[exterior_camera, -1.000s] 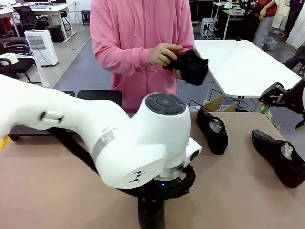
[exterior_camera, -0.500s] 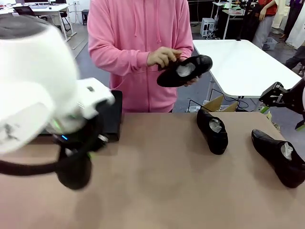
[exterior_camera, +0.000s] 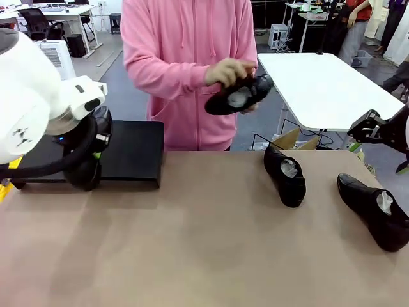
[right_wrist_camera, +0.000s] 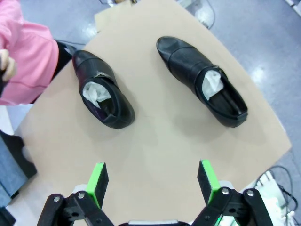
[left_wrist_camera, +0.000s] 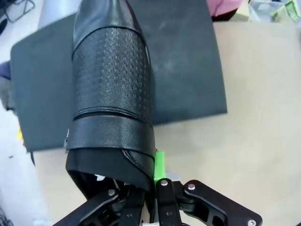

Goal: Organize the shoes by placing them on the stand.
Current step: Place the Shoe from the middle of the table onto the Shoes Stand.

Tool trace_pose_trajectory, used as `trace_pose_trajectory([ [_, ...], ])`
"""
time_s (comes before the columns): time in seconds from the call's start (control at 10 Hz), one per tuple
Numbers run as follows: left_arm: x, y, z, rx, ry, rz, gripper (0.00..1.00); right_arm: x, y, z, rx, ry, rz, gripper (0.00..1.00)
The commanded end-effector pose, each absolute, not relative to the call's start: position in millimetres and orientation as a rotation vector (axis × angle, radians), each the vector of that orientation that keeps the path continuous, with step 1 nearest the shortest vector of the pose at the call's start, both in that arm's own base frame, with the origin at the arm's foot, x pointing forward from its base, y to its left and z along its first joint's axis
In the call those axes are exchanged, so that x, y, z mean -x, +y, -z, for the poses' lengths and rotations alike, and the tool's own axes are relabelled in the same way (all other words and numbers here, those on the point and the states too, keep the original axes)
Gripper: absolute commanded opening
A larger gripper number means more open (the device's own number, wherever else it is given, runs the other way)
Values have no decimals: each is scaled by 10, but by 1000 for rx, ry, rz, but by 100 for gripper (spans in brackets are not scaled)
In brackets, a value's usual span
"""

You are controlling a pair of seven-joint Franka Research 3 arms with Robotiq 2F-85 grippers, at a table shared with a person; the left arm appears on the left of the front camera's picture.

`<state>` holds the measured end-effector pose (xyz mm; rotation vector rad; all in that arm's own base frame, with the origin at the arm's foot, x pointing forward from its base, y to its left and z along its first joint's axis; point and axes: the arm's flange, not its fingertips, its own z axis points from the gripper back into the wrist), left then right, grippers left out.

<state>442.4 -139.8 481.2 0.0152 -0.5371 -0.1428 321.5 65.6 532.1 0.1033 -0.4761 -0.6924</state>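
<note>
Left gripper [left_wrist_camera: 150, 181] is pinched on the heel end of a black shoe [left_wrist_camera: 110, 84] at the far left of the surface [exterior_camera: 204, 249]. I see the shoe's long axis running out along the fingers, toe over the stand [left_wrist_camera: 188, 56]. Right gripper [right_wrist_camera: 153, 181] hangs spread above two shoes lying at the right: the middle shoe [right_wrist_camera: 101, 96] and the right shoe [right_wrist_camera: 202, 80], whose toe points far-left. The person's hand [exterior_camera: 227, 71] holds a fourth shoe [exterior_camera: 238, 97].

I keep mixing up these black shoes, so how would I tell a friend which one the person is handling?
Start at the person in the pink hoodie behind the brown table. The shoe is up in their hands before the torso, white paper inside. Two shoes lie on the tabletop and a fourth shoe is clamped in the left fingers; only this one is hand-held.
</note>
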Motion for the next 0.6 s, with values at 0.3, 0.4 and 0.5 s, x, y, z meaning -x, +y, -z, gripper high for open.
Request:
trace_pose_trajectory([
  [0.3, -5196, -1610, -4851, -113, -562, 163, 0, -3232, 649, -5322, -114, -485, 693, 100],
  [0.4, -5286, -1577, -4797, -130, -554, 166, 0, -3232, 649, -5322, -114, -485, 693, 100],
  [0.5, -5376, -1537, -4722, -138, -555, 160, 0, -3232, 649, -5322, -114, -485, 693, 100],
])
